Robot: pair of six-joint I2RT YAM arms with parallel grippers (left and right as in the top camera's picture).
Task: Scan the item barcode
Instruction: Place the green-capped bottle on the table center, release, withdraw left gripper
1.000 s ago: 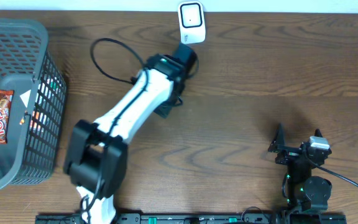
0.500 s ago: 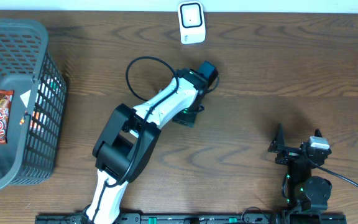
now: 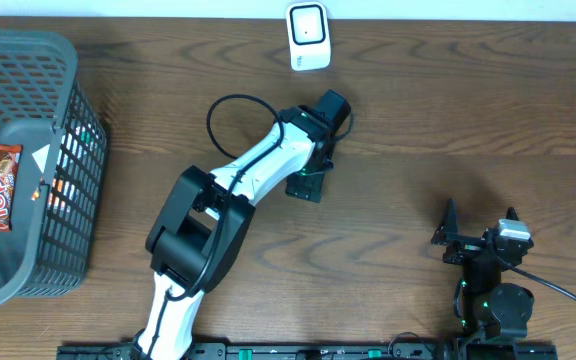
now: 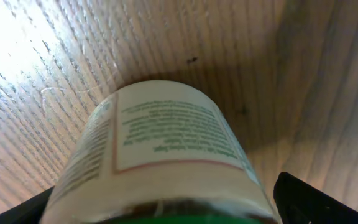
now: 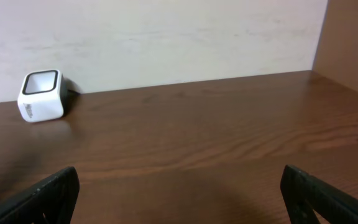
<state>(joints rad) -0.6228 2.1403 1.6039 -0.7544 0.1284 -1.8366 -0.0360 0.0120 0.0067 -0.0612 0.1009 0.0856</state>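
Cream paper with fine green print wrapped the round bottle (image 4: 160,143), a green band showing at its near end, glossy and curved. A second before, we had seen the left arm up at twelve o'clock by the white box-shaped scanner (image 3: 308,37). It had since swung back toward the table's middle, leaving the bottle (image 3: 305,186) at six o'clock from the scanner. The left arm's black fingers (image 4: 316,199) had spread and stood apart, with a sliver of wood showing between one of them and the bottle, so we judged the grip let go. That suggested the scan pass was over and the item was being set down. Whether the bottle lay flat or leaned we could not tell. The brown wood-grain table (image 3: 468,120) looked smooth and matt. At nine o'clock sat the grey plastic mesh basket (image 3: 68,50). At five o'clock, the right arm's fingers (image 5: 42,193) were wide apart and empty.
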